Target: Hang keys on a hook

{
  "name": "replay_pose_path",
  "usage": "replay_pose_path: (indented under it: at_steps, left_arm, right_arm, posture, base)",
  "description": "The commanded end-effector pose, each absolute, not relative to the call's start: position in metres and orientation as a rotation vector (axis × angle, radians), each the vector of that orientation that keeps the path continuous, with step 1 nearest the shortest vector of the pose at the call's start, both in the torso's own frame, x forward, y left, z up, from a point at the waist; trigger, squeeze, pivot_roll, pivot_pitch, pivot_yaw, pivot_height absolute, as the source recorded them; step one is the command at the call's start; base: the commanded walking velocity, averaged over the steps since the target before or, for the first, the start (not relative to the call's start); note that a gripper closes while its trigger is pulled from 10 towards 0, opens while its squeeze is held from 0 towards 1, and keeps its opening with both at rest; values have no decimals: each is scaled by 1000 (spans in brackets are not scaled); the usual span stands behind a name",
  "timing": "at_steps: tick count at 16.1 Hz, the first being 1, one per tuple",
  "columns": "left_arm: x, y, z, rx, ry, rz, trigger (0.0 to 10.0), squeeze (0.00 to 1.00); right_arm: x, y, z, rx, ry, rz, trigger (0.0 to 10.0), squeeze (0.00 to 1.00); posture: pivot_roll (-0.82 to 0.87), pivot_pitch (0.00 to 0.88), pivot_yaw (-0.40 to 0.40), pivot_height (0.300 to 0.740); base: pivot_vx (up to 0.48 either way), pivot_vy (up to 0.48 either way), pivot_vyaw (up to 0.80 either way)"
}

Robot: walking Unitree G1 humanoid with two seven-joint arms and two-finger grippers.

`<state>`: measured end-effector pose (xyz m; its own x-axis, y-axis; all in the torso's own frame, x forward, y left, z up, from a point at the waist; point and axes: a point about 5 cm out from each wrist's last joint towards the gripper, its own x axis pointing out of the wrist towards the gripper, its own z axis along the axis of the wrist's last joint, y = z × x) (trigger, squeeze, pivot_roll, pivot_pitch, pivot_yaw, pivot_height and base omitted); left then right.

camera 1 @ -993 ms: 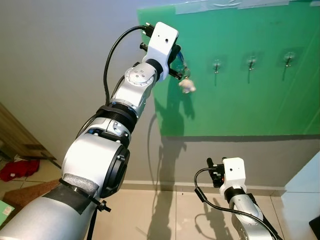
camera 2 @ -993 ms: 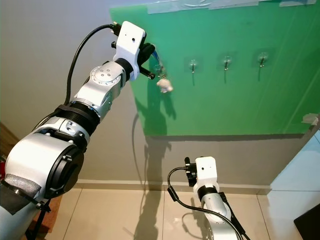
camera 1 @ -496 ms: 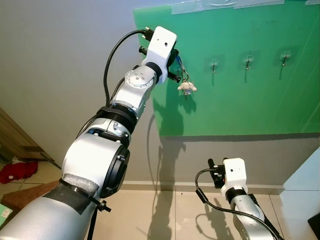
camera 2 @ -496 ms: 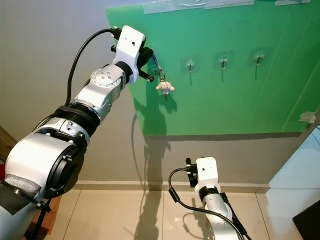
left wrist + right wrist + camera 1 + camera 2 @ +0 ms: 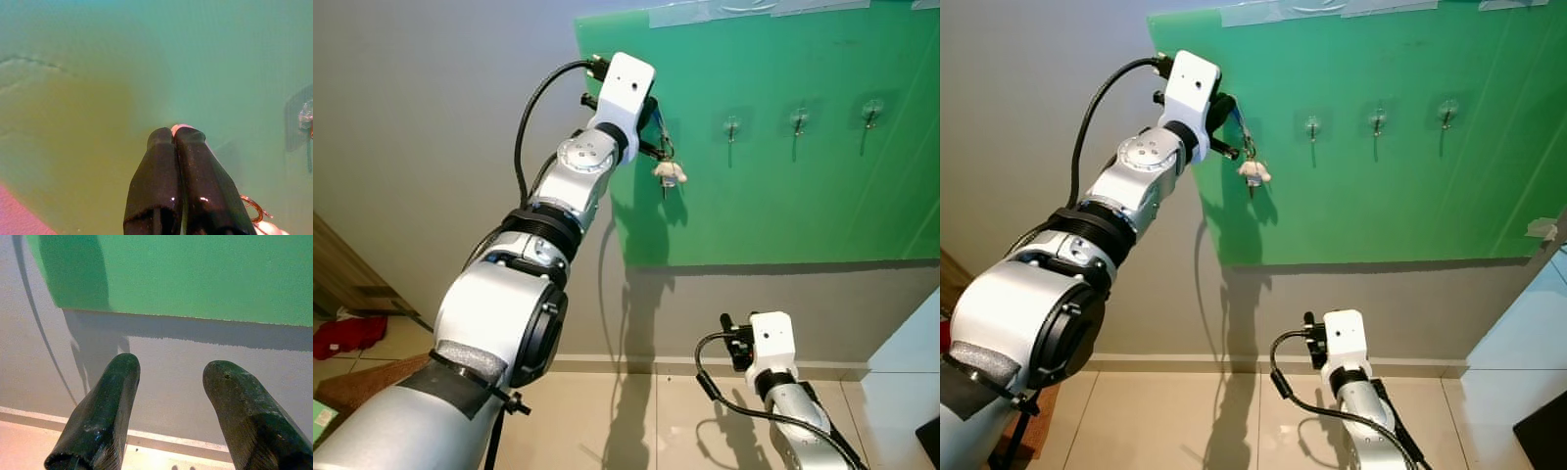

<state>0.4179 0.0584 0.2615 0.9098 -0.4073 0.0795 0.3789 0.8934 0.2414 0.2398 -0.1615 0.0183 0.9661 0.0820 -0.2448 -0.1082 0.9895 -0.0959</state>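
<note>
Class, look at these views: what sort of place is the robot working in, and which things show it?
Probably a room in a home, set up for a key-hanging trial: a green board taped to a grey wall, small hooks stuck on it, and a tiled floor with skirting.

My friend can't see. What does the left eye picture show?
The robot's raised left gripper holds a bunch of keys with a small white charm against a green board, left of three clear hooks. Its right gripper hangs low near the tiled floor.
</note>
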Motion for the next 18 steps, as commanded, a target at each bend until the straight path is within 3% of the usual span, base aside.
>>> replay_pose_path:
  at_steps: [1, 14, 18]
  left_arm:
    - [421, 68, 265, 240, -115, -367, 0, 0]
    - [421, 67, 266, 248, -115, -341, 0, 0]
    - [424, 89, 261, 259, -97, -275, 0, 0]
  right_arm:
    - [239, -157, 18, -102, 242, 117, 10000, 0]
    - [238, -158, 16, -102, 250, 114, 10000, 0]
    - [238, -157, 16, -98, 250, 112, 10000, 0]
  posture:
    - [-124, 0, 157, 740]
    - [-125, 0, 160, 740]
    - [-125, 0, 165, 740]
  base:
    - [0, 0, 0]
    - [0, 0, 0]
    - [0, 0, 0]
